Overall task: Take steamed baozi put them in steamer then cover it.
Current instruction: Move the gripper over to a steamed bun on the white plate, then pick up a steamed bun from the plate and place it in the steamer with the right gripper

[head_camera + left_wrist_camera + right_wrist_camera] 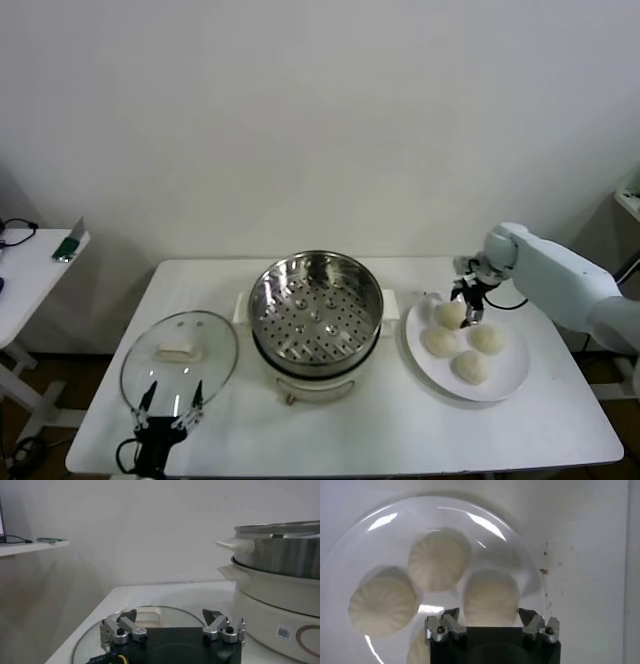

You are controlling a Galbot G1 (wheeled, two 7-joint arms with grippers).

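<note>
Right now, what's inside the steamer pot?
Inside the steamer only its perforated tray shows, with no bun on it. All four baozi sit on the white plate, the right tool around the rear one. Whatever lies under the tray is hidden.

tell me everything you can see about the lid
The lid is a round clear glass dome with a metal rim and a cream rectangular handle on top. It lies flat, handle up, on the white table, left of the steamer and apart from it, so the pot is uncovered. The left gripper hovers open at its near edge.
</note>
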